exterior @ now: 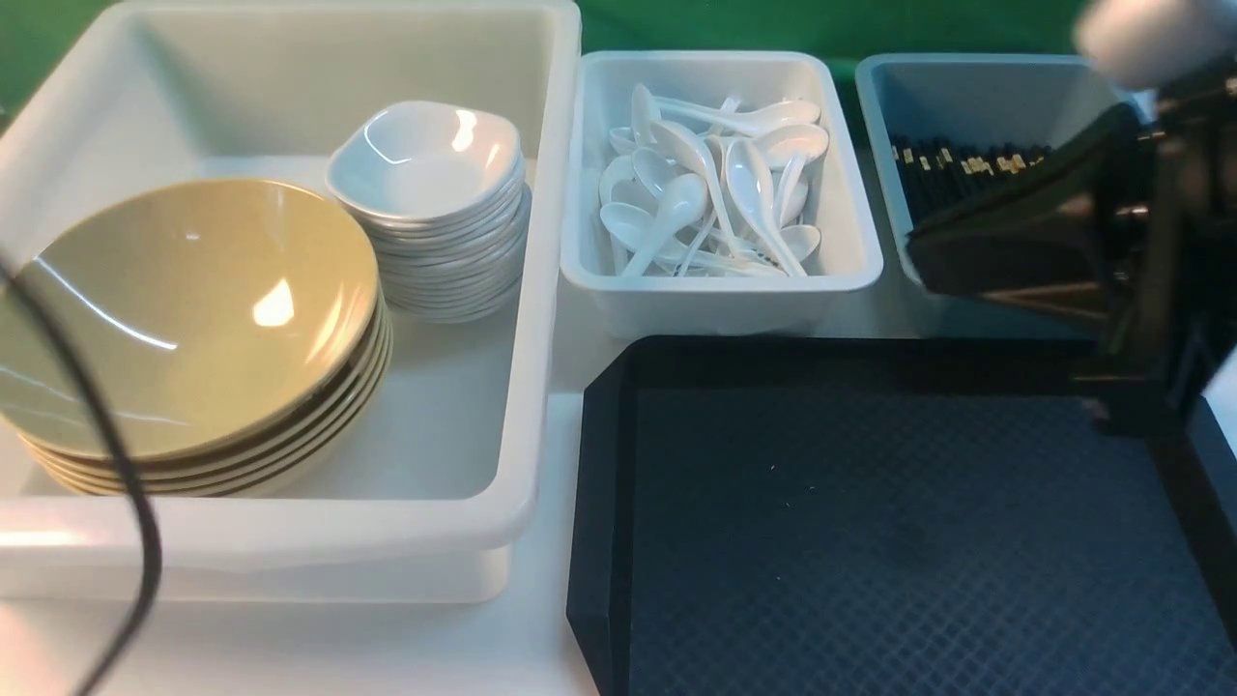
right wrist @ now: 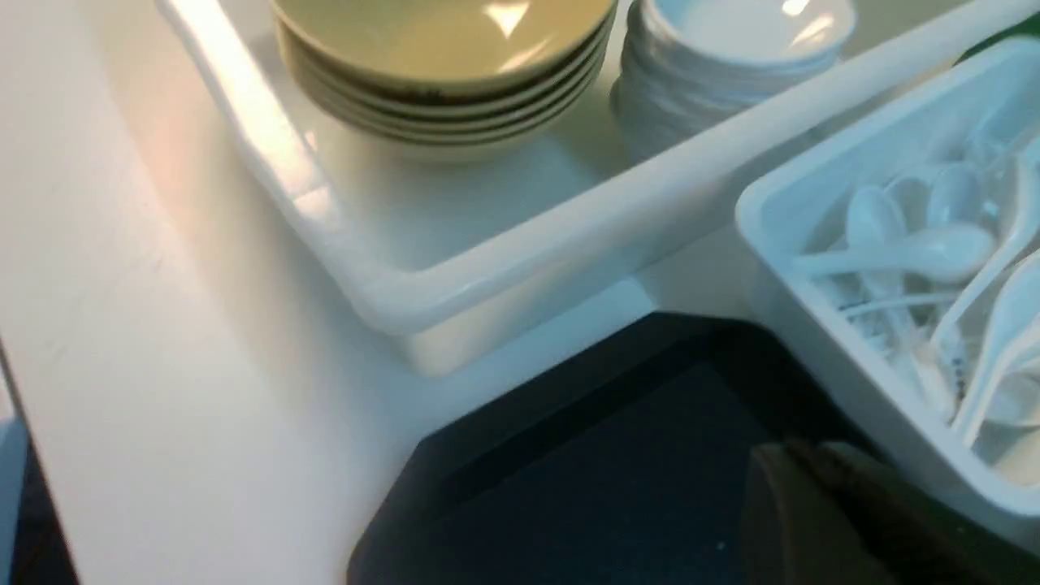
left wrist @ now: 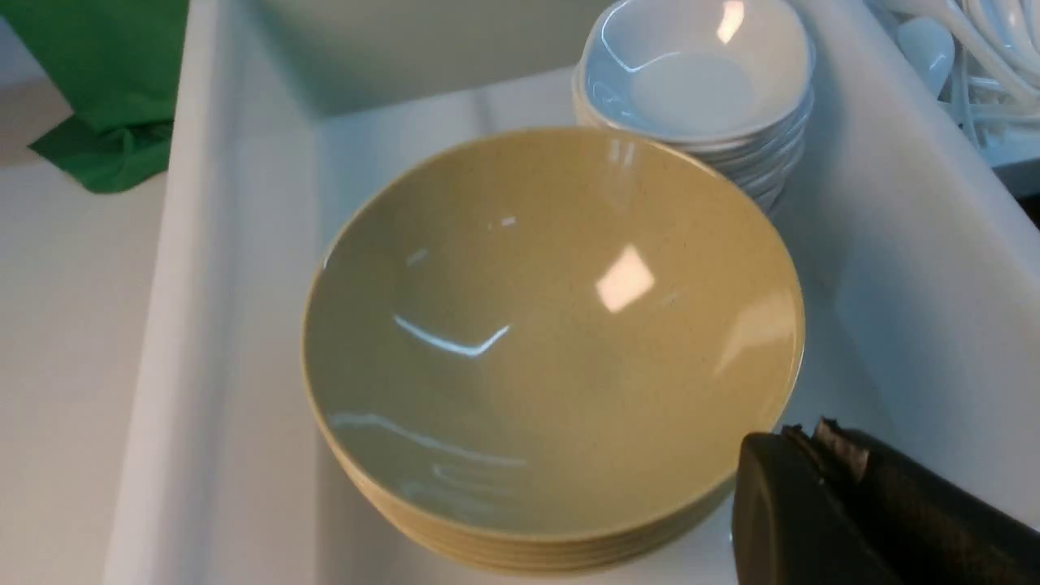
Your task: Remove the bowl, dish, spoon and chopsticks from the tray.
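The tray [exterior: 870, 541] shows a bare diamond-textured floor wherever I can see it. Its 3 o'clock edge sits behind my right arm, so I can't vouch for that strip.

The bowl [exterior: 184, 309] tops a yellow stack in the large white tub [exterior: 290, 570], out at the tray's 10 o'clock. The dish [exterior: 425, 155] crowns a tall white stack just beside it, at the bowl's 2 o'clock. I can't tell whether the two stacks touch. The spoons [exterior: 715, 184] lie jumbled in the small white tub [exterior: 725, 300] at the tray's 12 o'clock. The chopsticks [exterior: 957, 164] lie in the grey-blue tub [exterior: 966, 77] at 1 o'clock. To my eye the clearing looks finished.

What worries me is getting out cleanly. My left hand [left wrist: 816, 451] is pinched together, holding nothing, and hangs high above the top bowl's rim and the tub wall. A low sideways pull could clip that rim and shove the glossy stack into the dishes, and that tall pile would slide easily. I'd stay high.

A black cable [exterior: 126, 483] droops across the bowls in the front view. It could catch the tub's rim or the top bowl as that arm travels.

My right hand [right wrist: 792, 467] looks narrow and empty, high over the tray's 1 o'clock edge near the chopstick tub. A careless dip could knock that light tub or scrape the tray rim.
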`<state>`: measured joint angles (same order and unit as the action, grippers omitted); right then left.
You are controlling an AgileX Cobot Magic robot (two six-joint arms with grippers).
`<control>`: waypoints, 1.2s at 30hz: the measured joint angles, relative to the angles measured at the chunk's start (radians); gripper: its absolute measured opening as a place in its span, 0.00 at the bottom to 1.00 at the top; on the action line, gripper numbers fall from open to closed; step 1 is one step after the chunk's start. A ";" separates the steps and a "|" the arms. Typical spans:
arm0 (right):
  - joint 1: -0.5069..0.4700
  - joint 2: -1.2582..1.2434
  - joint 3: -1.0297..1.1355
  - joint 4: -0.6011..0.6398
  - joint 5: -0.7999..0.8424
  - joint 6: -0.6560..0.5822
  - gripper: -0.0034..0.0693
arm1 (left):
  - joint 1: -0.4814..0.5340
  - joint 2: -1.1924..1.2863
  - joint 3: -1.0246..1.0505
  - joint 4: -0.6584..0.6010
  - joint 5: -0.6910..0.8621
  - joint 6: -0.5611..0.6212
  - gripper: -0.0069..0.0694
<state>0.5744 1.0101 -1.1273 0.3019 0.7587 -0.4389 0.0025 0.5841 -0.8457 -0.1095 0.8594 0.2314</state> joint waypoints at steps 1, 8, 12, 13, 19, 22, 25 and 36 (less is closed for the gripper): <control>0.000 -0.013 0.007 0.000 -0.009 0.000 0.13 | 0.000 -0.010 0.023 0.000 -0.003 -0.006 0.08; 0.002 -0.253 0.301 0.079 -0.355 0.001 0.15 | 0.000 -0.324 0.305 0.014 -0.036 -0.039 0.08; 0.002 -0.354 0.415 0.104 -0.482 0.001 0.15 | 0.000 -0.406 0.354 0.025 -0.066 -0.039 0.08; 0.002 -0.385 0.448 0.108 -0.530 0.001 0.15 | 0.000 -0.431 0.362 0.026 -0.075 -0.039 0.08; 0.002 -0.414 0.489 0.114 -0.584 0.001 0.16 | 0.000 -0.472 0.372 0.029 -0.074 -0.039 0.08; 0.002 -0.414 0.491 0.115 -0.575 0.001 0.16 | 0.000 -0.472 0.372 0.029 -0.070 -0.039 0.08; 0.002 -0.414 0.494 0.116 -0.574 0.001 0.17 | 0.000 -0.472 0.372 0.029 -0.070 -0.039 0.08; 0.002 -0.414 0.496 0.117 -0.574 0.001 0.18 | 0.000 -0.472 0.372 0.029 -0.070 -0.039 0.08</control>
<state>0.5767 0.5957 -0.6317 0.4193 0.1845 -0.4384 0.0025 0.1117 -0.4736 -0.0803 0.7893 0.1926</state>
